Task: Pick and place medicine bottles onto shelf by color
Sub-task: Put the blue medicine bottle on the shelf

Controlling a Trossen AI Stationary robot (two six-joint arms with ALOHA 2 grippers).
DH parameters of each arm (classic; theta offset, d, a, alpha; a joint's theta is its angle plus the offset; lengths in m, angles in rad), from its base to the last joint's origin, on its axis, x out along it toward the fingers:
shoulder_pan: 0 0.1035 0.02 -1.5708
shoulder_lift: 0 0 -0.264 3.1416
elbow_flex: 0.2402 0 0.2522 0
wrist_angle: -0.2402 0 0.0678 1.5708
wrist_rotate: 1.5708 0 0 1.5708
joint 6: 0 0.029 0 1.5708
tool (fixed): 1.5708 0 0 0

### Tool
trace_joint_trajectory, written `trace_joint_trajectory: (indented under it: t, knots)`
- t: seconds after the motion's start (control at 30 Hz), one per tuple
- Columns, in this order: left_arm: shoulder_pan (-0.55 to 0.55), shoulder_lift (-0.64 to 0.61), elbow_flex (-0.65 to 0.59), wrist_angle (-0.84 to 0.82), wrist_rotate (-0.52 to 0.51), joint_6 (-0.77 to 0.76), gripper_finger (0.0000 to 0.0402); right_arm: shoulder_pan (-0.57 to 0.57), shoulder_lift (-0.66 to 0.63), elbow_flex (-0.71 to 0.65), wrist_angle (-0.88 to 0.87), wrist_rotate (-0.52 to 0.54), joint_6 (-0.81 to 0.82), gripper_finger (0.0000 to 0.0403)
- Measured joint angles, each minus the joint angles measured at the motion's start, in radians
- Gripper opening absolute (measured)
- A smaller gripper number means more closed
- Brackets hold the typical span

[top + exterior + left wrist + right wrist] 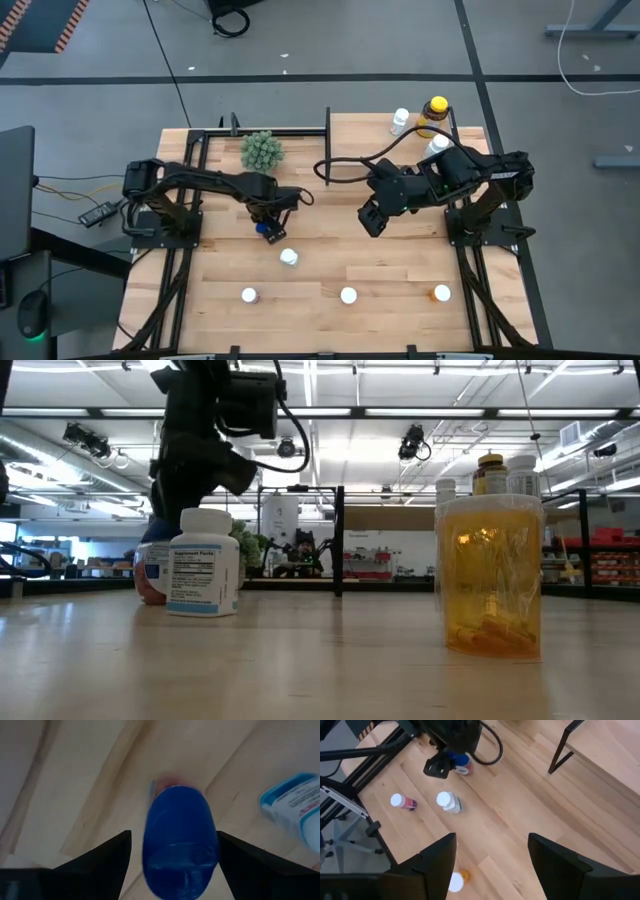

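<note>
The blue bottle (180, 840) lies on a light wood table (380, 255). The plant (262, 150) is green. One bottle (436, 112) is amber with a yellow cap.

We see open wood in the middle of the table (330, 250), between the two arms. A white bottle (289, 258) stands just beside the left gripper (268, 230). Three more bottles (348, 295) line the near edge. The plant (262, 150) blocks the far-left corner.
</note>
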Motion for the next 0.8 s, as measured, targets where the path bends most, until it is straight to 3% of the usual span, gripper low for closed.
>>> trace_joint_trajectory:
  t: [0.33, 0.63, 0.8]
  knots:
    - [-0.007, 0.03, 0.0, 0.012, 0.014, 0.047, 0.0279, 0.0, 0.0, 0.0, 0.0, 0.008, 0.007, 0.0255]
    - [-0.007, 0.03, 0.004, -0.011, 0.014, 0.069, 0.0211, 0.0, 0.0, 0.0, -0.001, 0.008, 0.011, 0.0255]
    - [-0.001, 0.03, 0.09, -0.093, 0.016, 0.099, 0.019, 0.003, 0.0, 0.0, -0.001, -0.025, 0.027, 0.0255]
